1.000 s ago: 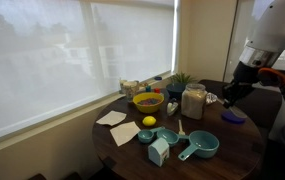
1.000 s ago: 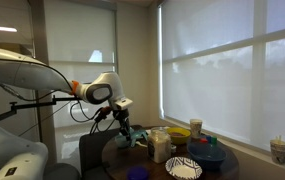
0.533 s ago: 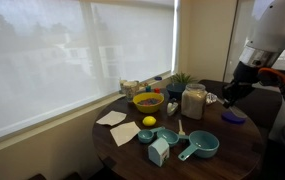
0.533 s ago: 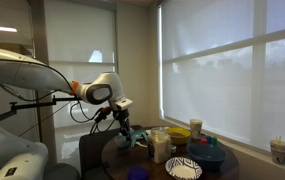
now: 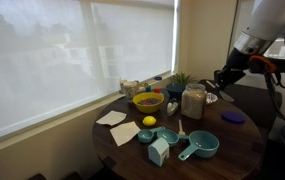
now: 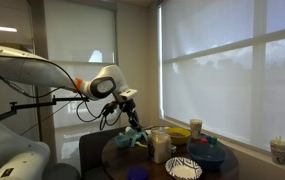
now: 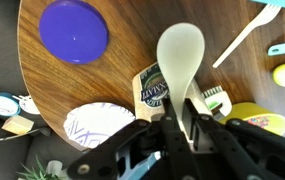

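Note:
My gripper (image 7: 179,125) is shut on the handle of a white plastic spoon (image 7: 180,55), whose bowl sticks out ahead of the fingers. It hangs above the round wooden table (image 7: 122,60), over a labelled jar (image 7: 154,88). In both exterior views the gripper (image 5: 222,78) (image 6: 132,108) is in the air beside and above the jar (image 5: 193,101) (image 6: 160,146), apart from it.
On the table are a purple lid (image 7: 74,30) (image 5: 233,116), a patterned paper plate (image 7: 97,125) (image 6: 183,167), a yellow bowl (image 5: 148,101), a lemon (image 5: 149,122), teal measuring cups (image 5: 200,146), a light blue carton (image 5: 159,151) and napkins. Blinded windows stand behind.
The arm has risen and swung in over the table toward the jar, carrying the spoon. The things on the table have not moved.

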